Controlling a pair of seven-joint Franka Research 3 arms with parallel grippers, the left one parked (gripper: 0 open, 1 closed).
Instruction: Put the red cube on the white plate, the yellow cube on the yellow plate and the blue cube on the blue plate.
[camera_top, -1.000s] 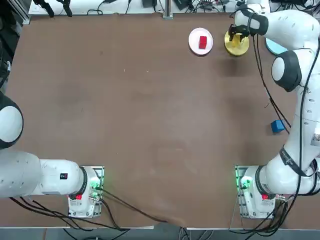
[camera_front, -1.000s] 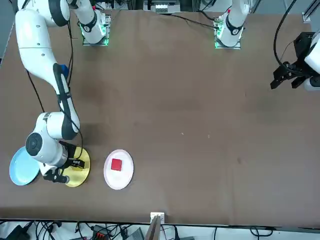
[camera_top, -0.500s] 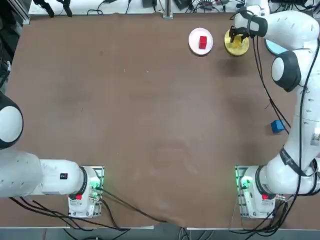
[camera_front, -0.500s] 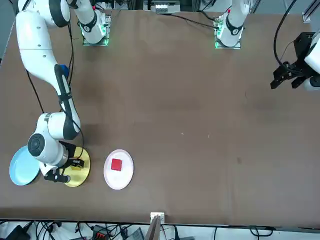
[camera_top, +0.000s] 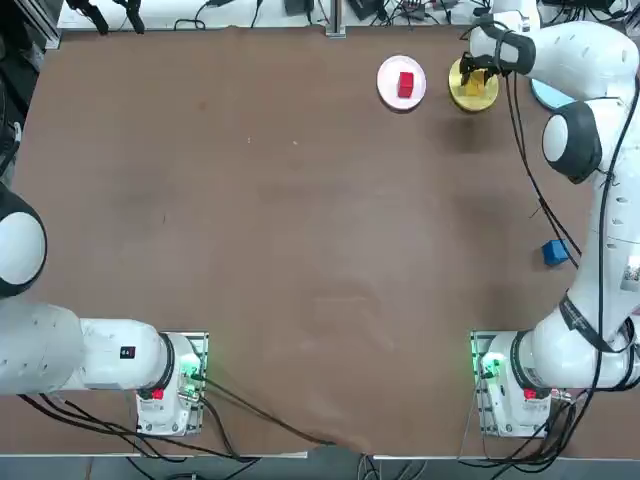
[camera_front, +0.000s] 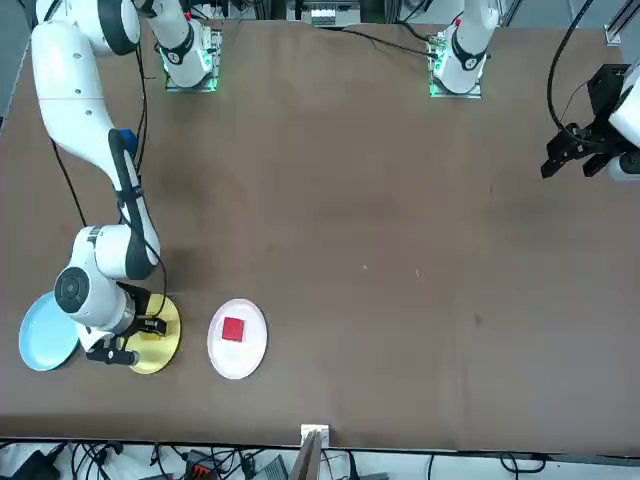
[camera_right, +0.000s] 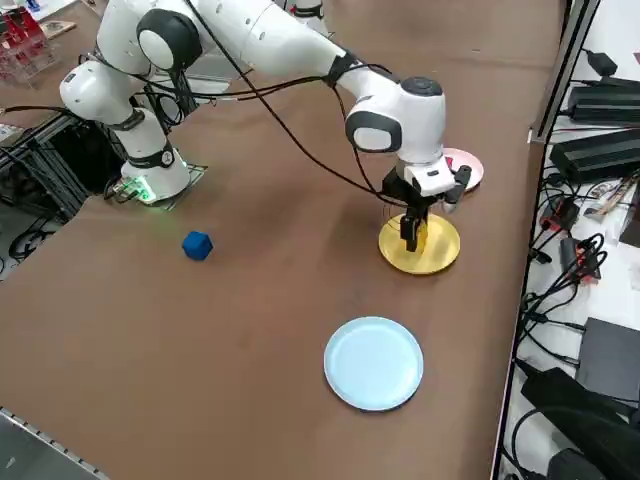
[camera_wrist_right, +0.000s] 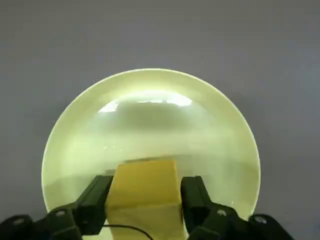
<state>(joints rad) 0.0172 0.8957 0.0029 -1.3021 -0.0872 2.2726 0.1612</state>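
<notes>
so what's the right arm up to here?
It's sorting cubes onto matching plates. The red cube already sits on the white plate. The right gripper is down over the yellow plate with the yellow cube between its fingers, resting on the plate; the fingers stand just off its sides. The blue cube is on the table, away from the bare blue plate.

Red cube (camera_top: 405, 84) lies flat at the centre of the white plate (camera_top: 387, 92). At the white plate's 3 o'clock, the yellow plate (camera_top: 482, 98) bears the yellow cube (camera_wrist_right: 143, 190). Blue plate (camera_right: 374, 362) lies bare; blue cube (camera_top: 555, 252) rests on the table, at its 6 o'clock, well apart.
</notes>
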